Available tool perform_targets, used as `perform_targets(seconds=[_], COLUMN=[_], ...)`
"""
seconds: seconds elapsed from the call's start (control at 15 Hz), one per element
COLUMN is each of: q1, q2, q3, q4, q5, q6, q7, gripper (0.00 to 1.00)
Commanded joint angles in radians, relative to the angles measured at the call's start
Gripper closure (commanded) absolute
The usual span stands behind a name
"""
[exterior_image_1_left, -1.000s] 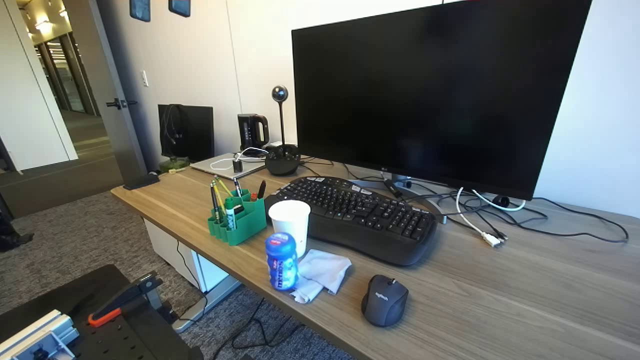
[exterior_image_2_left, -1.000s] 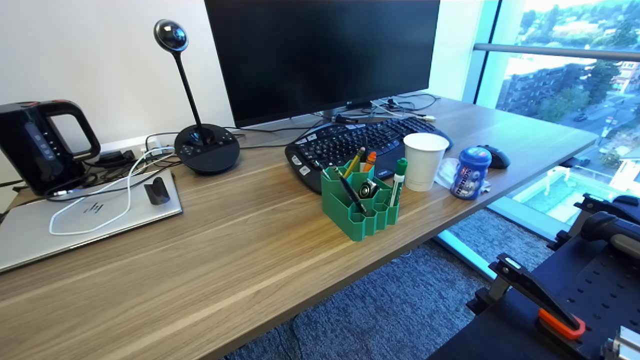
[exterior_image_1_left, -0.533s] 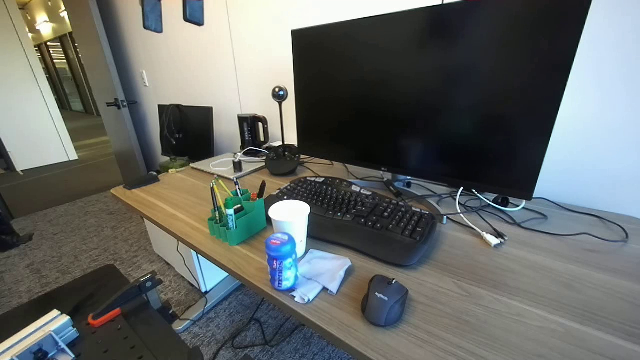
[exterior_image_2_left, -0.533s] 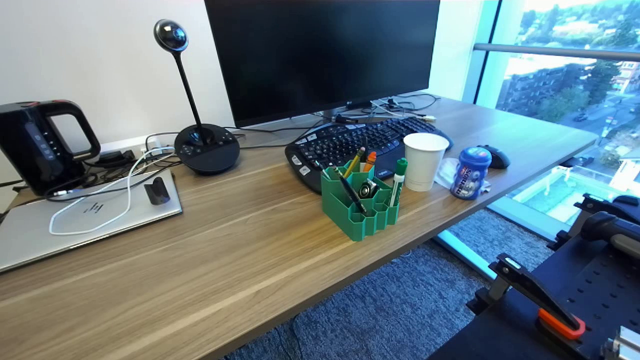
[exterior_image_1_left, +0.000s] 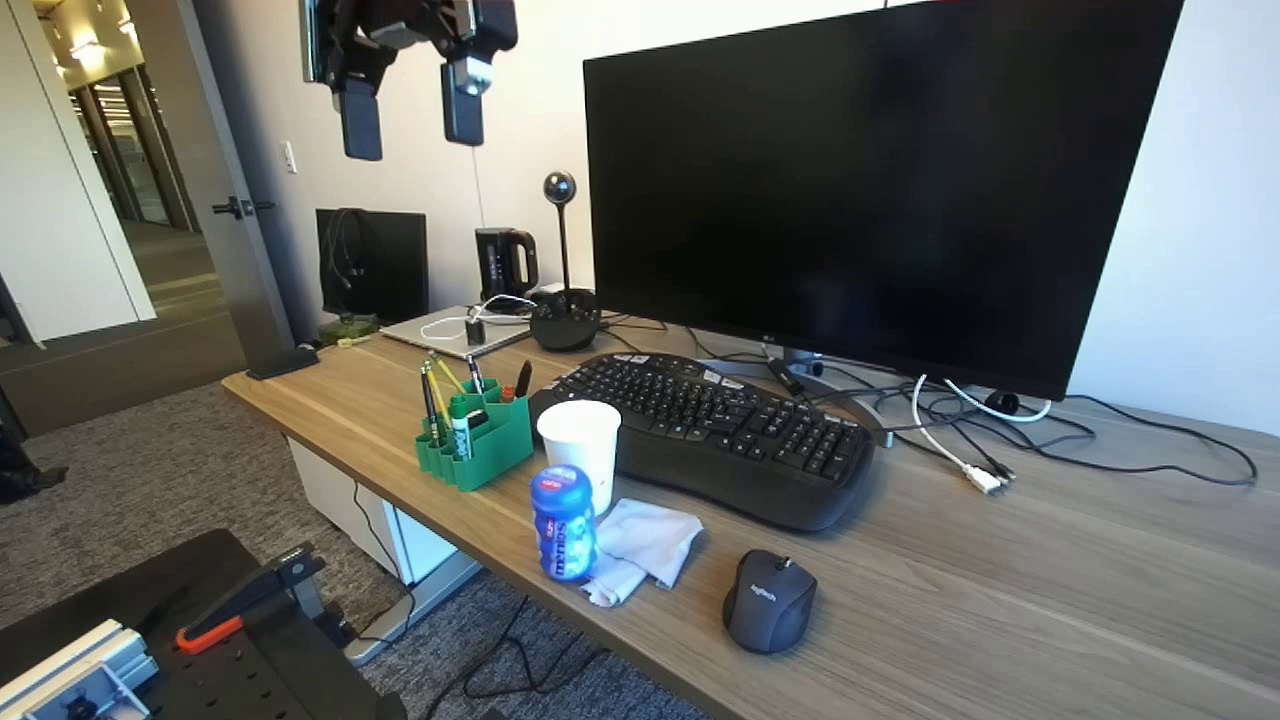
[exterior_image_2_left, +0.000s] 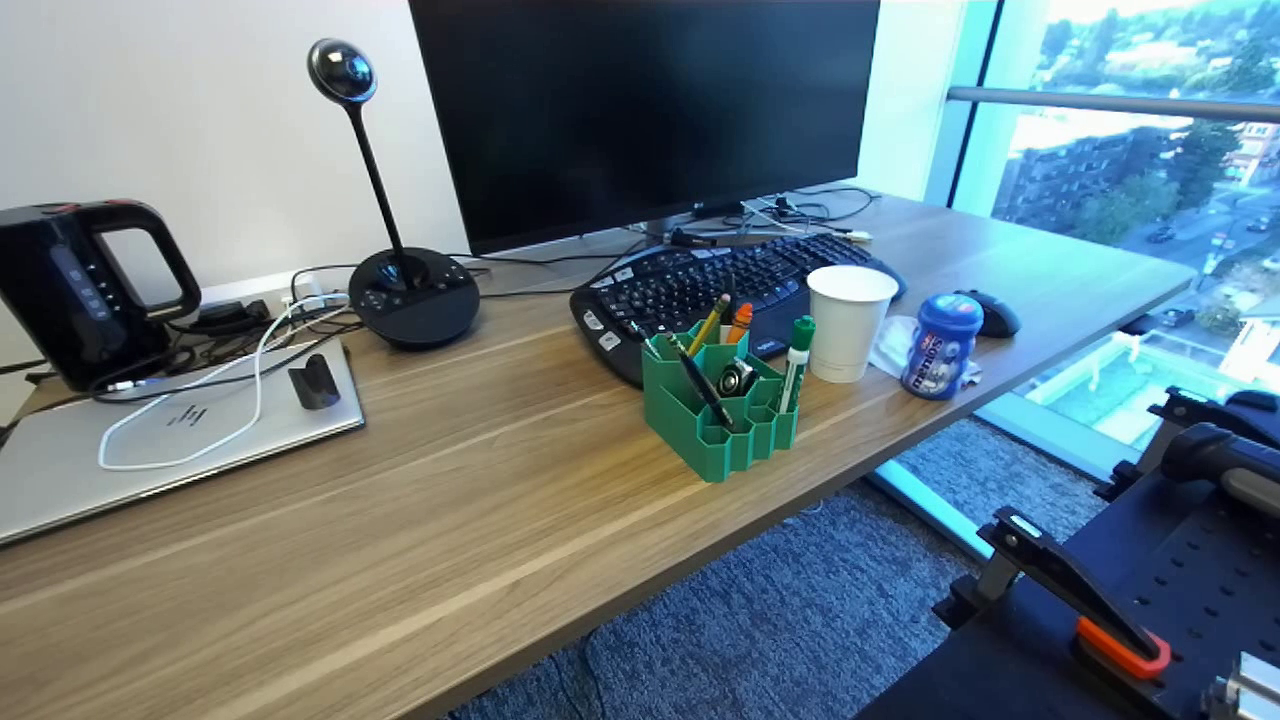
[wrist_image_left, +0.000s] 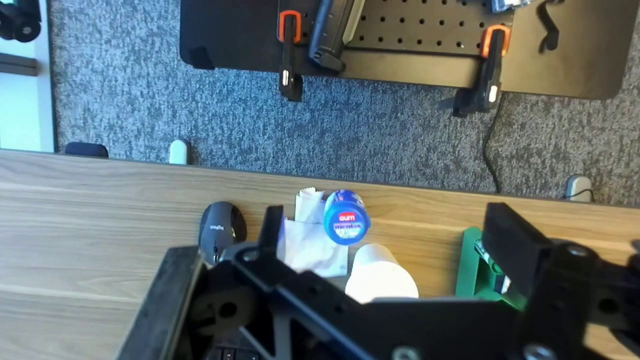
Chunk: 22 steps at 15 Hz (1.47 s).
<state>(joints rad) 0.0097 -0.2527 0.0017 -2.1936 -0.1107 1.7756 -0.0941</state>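
one blue bottle (exterior_image_1_left: 565, 530) stands upright, cap (exterior_image_1_left: 560, 484) facing up.

In an exterior view, the pincer (exterior_image_1_left: 412, 140) has moved lower and farther right. Earlier, only the ends of its fingers (exterior_image_1_left: 361, 122) showed at the top edge; now the dark linkage (exterior_image_1_left: 366, 58) above them is visible too.
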Motion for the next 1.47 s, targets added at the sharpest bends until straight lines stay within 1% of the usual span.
perform_targets(seconds=[0.0,0.13,0.2,0.27,0.8,0.93,1.07,1.13,1.2,1.4], q1=[-0.018,-0.027,-0.030,-0.024,-0.025,-0.026,-0.033,-0.036,-0.038,-0.051], q2=[-0.009,-0.004,0.002,0.001,0.001,0.000,0.010,0.016,0.022,0.048], q3=[-0.038,-0.058,-0.066,-0.054,-0.052,-0.046,-0.043,-0.048,-0.051,-0.061], q4=[-0.044,-0.054,-0.045,-0.048,-0.056,-0.075,-0.098,-0.112,-0.126,-0.153], q5=[-0.024,-0.034,-0.034,-0.017,-0.019,-0.027,-0.037,-0.022,-0.020,-0.030], q6=[0.010,0.011,-0.026,-0.005,0.000,0.056,0.146,0.204,0.258,0.355], q7=[-0.109,-0.154,-0.179,-0.131,-0.124,-0.088,-0.030,-0.013,-0.001,0.001], gripper=[0.00,0.00,0.00,0.00,0.00,0.00,0.00,0.00,0.00,0.00])
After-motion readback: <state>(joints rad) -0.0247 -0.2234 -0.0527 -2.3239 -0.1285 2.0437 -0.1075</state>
